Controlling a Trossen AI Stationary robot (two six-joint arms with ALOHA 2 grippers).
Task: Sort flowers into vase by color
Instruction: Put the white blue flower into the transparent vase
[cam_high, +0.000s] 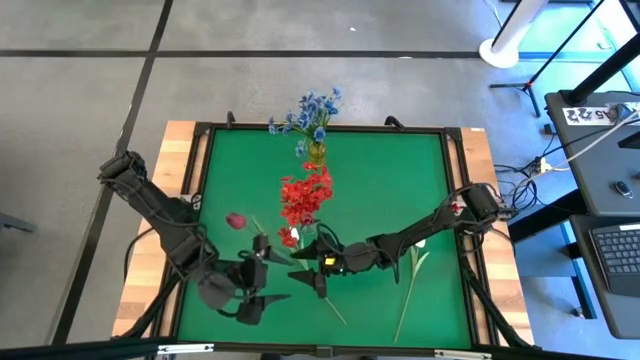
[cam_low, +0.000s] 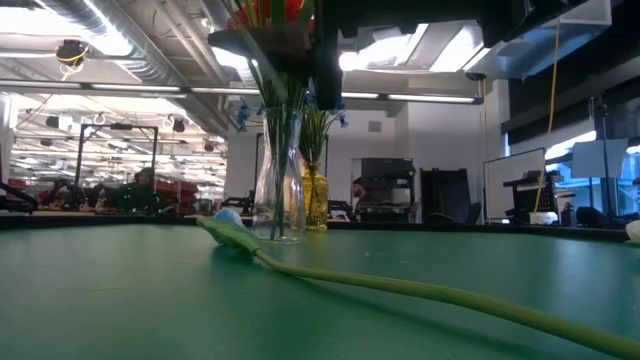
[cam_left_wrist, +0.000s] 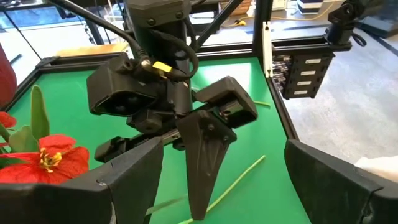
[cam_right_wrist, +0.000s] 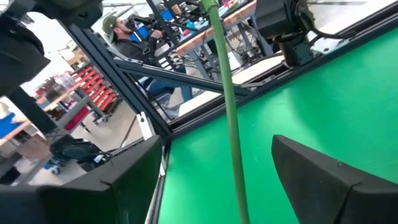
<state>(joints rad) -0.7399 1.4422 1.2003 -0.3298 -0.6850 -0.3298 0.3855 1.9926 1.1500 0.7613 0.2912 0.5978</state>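
A red rosebud (cam_high: 236, 221) lies left of centre, and its green stem (cam_right_wrist: 227, 106) runs between my right gripper's (cam_high: 312, 268) open fingers, apart from both. My left gripper (cam_high: 262, 292) is open just beside it and faces the right gripper (cam_left_wrist: 199, 143). Another stem's free end (cam_left_wrist: 236, 180) lies on the green mat. A white bud on a long stem (cam_high: 415, 262) lies on the mat's right side and also shows in the low view (cam_low: 228, 228). Red blooms (cam_high: 305, 195) stand in a clear vase (cam_low: 278, 190). Blue sprigs (cam_high: 310, 110) stand in a yellow vase (cam_low: 315, 200).
A black frame (cam_high: 200, 150) borders the green mat. The two vases stand along the centre line toward the far edge, the clear one close to both grippers. Bare mat lies at the far left and far right. A person (cam_right_wrist: 124, 37) sits beyond the table.
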